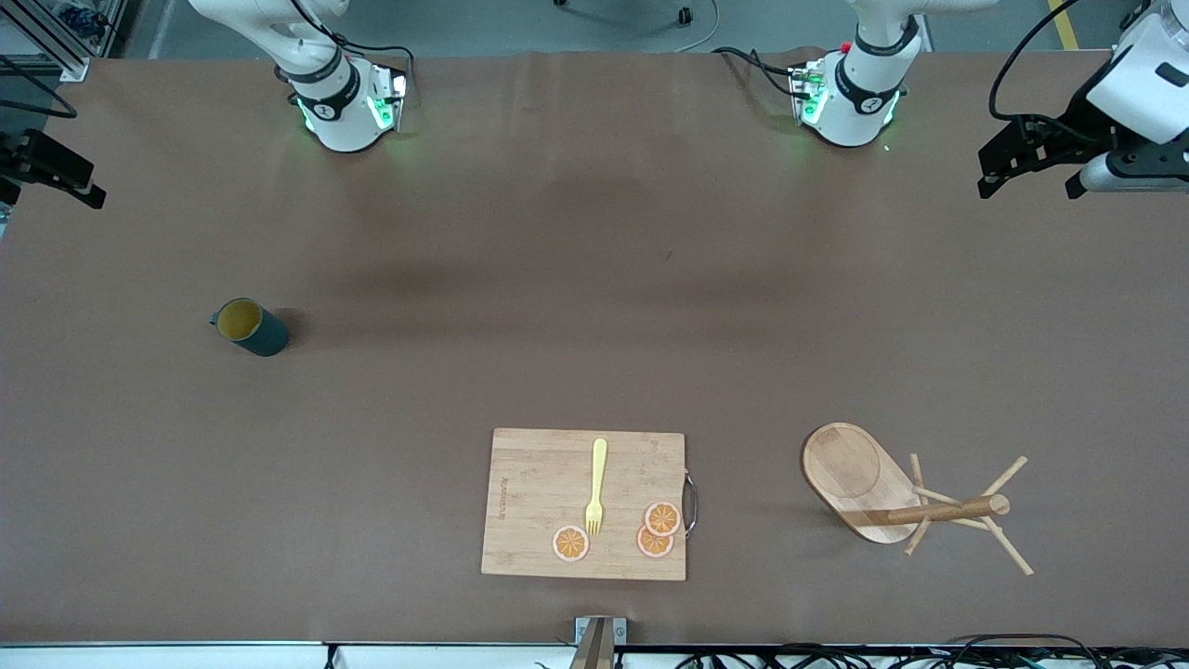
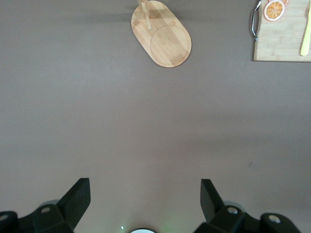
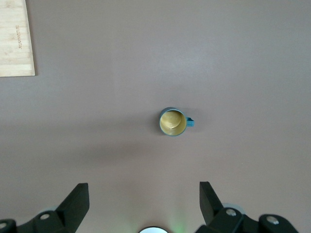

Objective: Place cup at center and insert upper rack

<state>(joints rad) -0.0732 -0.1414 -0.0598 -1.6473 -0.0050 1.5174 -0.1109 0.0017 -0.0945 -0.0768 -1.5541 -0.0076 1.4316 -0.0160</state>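
The cup (image 1: 251,327), dark teal with a mustard-yellow inside, stands upright on the brown table toward the right arm's end; it also shows in the right wrist view (image 3: 173,122). The upper rack (image 1: 892,497), a light wooden mug tree, stands upright toward the left arm's end, near the front camera; its oval base shows in the left wrist view (image 2: 163,34). My left gripper (image 1: 1028,186) (image 2: 145,194) is open and empty, high over the table's edge at the left arm's end. My right gripper (image 1: 56,181) (image 3: 144,196) is open and empty, high over the edge at the right arm's end.
A rectangular bamboo cutting board (image 1: 585,504) lies near the front edge at the middle, with a yellow fork (image 1: 595,488) and three orange slices (image 1: 661,518) on it. The board also shows in both wrist views (image 2: 282,39) (image 3: 14,39).
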